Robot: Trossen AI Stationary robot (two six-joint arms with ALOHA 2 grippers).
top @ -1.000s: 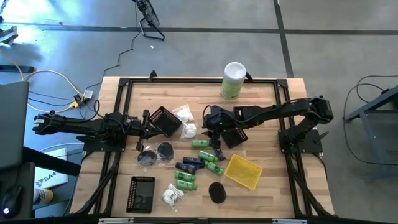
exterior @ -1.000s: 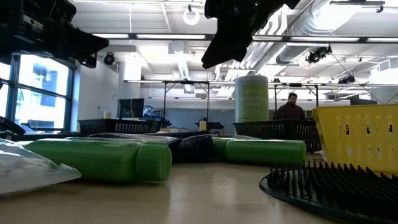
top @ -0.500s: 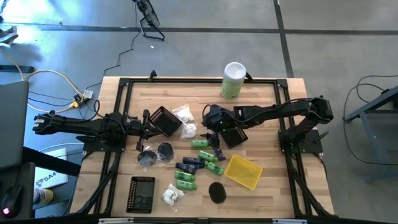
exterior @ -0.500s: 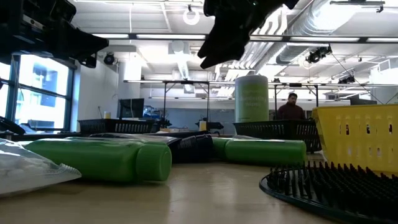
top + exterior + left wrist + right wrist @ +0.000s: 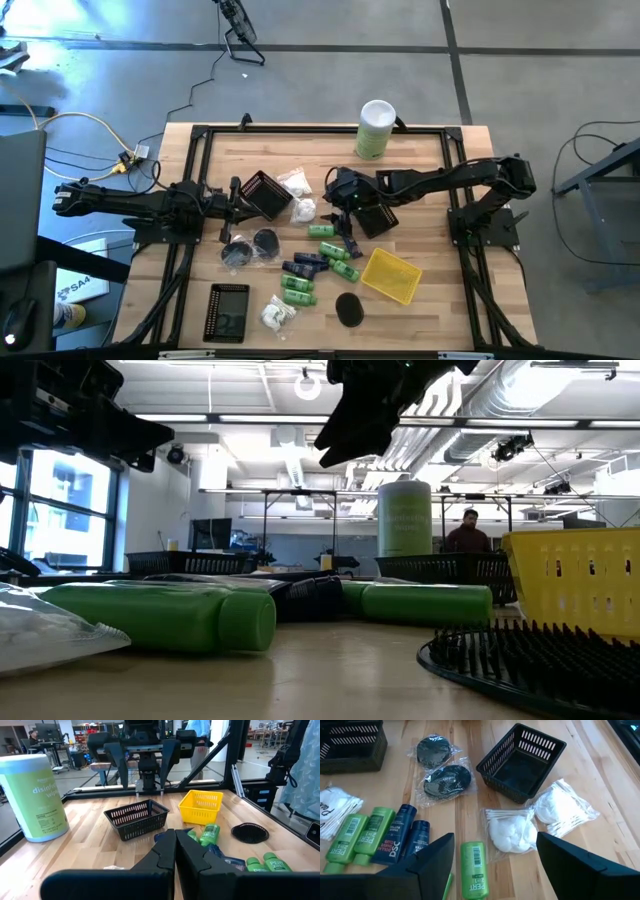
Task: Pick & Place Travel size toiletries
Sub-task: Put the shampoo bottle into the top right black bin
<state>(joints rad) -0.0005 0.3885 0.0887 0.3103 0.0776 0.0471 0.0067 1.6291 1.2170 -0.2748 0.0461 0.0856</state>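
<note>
Green bottle [image 5: 473, 869], lower centre of the right wrist frame, is lying between the right gripper's [image 5: 495, 870] spread fingers; descending off-centre is risking nudging the neighbouring white packet [image 5: 512, 831].

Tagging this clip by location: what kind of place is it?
Probably a robotics lab or workshop: exposed ceiling ducts, more framed workbenches behind, and a person working in the background.

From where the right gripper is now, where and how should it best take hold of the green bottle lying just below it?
Grip the green bottle across the middle of its body, coming straight down from above. It lies flat on the table, its long axis running between the open fingers of the right gripper, and both long sides look free; the cotton packet lies close beside it.
</note>
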